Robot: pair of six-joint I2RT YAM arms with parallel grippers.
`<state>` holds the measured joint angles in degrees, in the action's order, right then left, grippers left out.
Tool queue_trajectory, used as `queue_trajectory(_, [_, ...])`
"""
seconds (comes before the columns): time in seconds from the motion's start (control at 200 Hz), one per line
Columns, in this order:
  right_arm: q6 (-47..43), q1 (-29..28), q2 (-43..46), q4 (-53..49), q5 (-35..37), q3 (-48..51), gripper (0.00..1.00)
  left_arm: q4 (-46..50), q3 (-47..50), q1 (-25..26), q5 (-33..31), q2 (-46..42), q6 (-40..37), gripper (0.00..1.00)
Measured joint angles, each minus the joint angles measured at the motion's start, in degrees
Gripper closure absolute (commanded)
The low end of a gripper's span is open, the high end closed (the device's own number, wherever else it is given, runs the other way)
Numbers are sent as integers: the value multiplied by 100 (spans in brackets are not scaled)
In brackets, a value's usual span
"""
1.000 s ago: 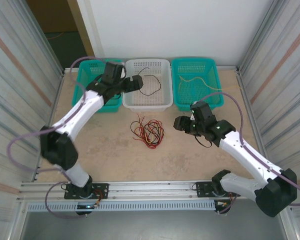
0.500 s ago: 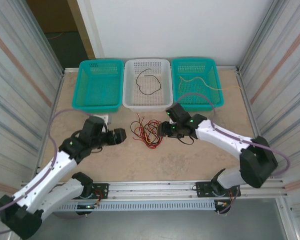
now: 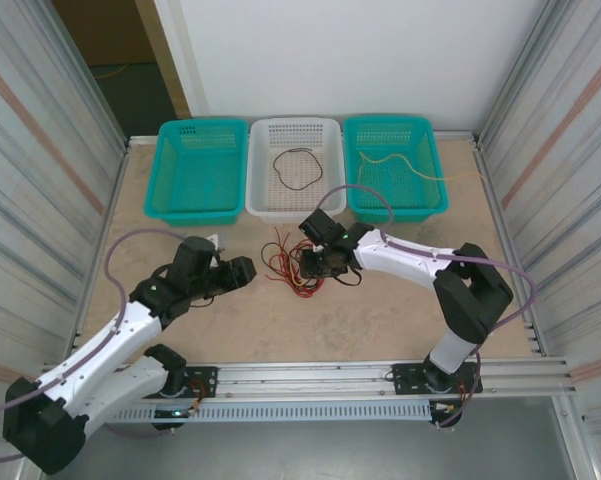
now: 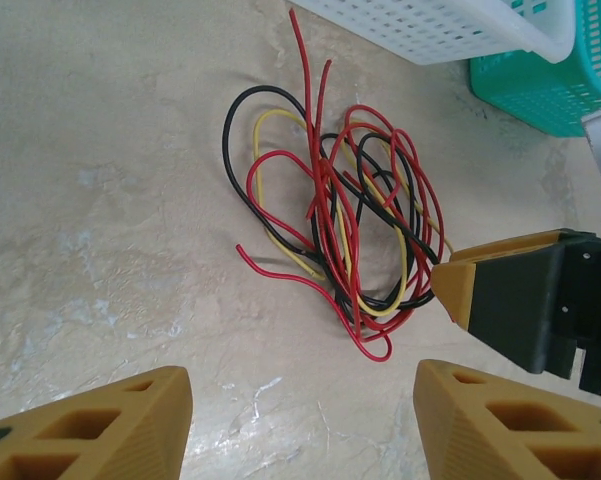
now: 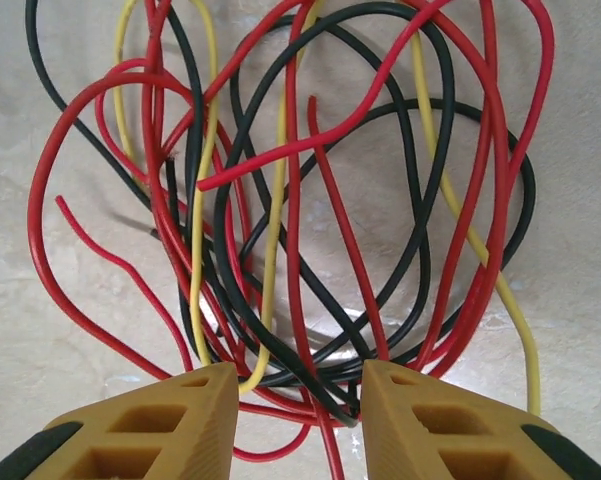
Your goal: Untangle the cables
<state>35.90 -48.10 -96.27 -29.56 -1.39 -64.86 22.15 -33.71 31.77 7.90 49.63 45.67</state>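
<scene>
- The cables (image 3: 296,262) (thin, glossy wires in red, black and yellow) lie in one looped tangle on your pale, mottled table (image 3: 380,310), just in front of the white mesh basket (image 3: 295,207).
- Your right gripper (image 5: 300,375) sits at the tangle with its jaws partly spread and several strands running between its fingers.
- Your left gripper (image 4: 305,385) is spread wide near the tangle and holds nothing.

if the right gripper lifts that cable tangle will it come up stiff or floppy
Probably floppy: the cable tangle lies in thin, loose loops. Likely lifts as one clump, since red, black and yellow strands interweave. Seems light; free ends may trail.
</scene>
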Motion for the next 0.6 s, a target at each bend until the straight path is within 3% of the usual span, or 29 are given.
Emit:
queue_trajectory(0.11, [-83,-339,-24,-116,315,-297,53,-2,2,2,-26,35,105,42])
queue_trajectory(0.205, [-173,-656,-24,-103,525,-501,53,-9,76,2,-107,-166,214,42])
queue_trajectory(0.456, [-264,-846,-691,-87,431,-927,69,146,260,2,-267,-702,393,42])
queue_trajectory(0.601, [-354,-848,-1137,-96,306,-1106,86,358,278,2,-350,-1010,417,40])
